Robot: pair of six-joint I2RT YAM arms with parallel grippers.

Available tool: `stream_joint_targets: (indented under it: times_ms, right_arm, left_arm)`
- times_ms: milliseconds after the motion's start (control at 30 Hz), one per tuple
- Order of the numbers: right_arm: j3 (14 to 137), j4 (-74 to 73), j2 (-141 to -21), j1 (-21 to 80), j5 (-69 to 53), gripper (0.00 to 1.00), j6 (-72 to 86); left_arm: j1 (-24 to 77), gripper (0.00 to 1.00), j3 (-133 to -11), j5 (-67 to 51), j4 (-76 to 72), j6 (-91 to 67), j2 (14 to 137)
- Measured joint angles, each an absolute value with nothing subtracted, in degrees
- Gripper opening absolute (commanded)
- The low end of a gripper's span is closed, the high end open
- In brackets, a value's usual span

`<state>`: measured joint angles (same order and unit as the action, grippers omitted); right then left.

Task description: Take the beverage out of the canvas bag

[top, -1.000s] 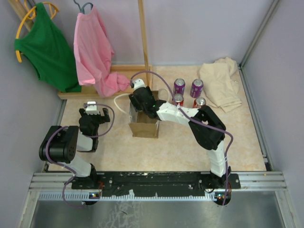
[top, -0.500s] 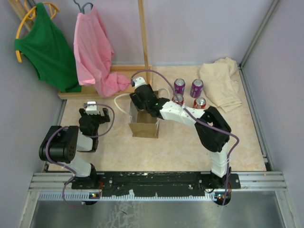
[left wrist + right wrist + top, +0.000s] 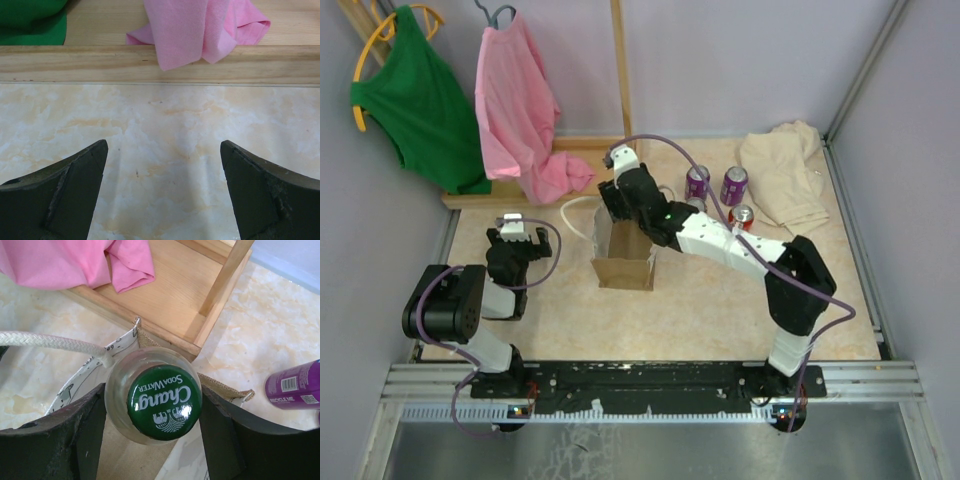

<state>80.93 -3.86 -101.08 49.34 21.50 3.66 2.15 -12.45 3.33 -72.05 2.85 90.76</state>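
Note:
The canvas bag (image 3: 625, 262) stands open at mid-table, tan with white loop handles (image 3: 50, 342). My right gripper (image 3: 623, 192) hangs over the bag's far rim (image 3: 220, 382), shut on the wide upper body of the beverage (image 3: 164, 397), a clear glass bottle with a green cap. The bottle top sits between the two dark fingers, above the bag's opening; its lower body is hidden below the cap. In the top view the bottle is hidden under the gripper. My left gripper (image 3: 512, 235) rests at the left of the table, open (image 3: 164, 150), with only bare tabletop between its fingers.
Two purple cans (image 3: 697, 181) (image 3: 734, 185) and a red-topped can (image 3: 741, 215) stand right of the bag. A cream cloth (image 3: 785, 175) lies at back right. A wooden rack base (image 3: 500, 195) with a pink shirt (image 3: 525, 120) and a green shirt (image 3: 415, 100) runs behind.
My right gripper has moved toward the far side of the bag and upward with the bottle, and the arm has stretched out. The left arm has not moved.

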Motion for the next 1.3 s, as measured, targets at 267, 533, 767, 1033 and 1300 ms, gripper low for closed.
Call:
stream_joint_targets:
  times_ms: [267, 533, 767, 1033, 1300]
  right_arm:
    - [80.9, -5.0, -93.6, 49.3, 21.9, 0.0, 0.2]
    - [78.8, -1.7, -77.4, 49.3, 28.1, 0.0, -5.5]
    - [71.8, 2.7, -65.2, 49.3, 40.1, 0.0, -10.8]
    - [63.6, -6.3, -59.5, 47.8, 48.7, 0.0, -6.9]
    - [57.0, -19.9, -58.8, 42.4, 44.1, 0.0, 5.0]
  left_arm:
    - [2.2, 1.0, -12.4, 3.3, -72.1, 2.9, 90.8]
    - [2.2, 1.0, -12.4, 3.3, -72.1, 2.9, 90.8]
    - [2.2, 1.0, -12.4, 3.3, -72.1, 2.9, 90.8]
    - [2.2, 1.0, -12.4, 3.3, -72.1, 2.9, 90.8]
    - [2.2, 1.0, -12.4, 3.3, -72.1, 2.9, 90.8]
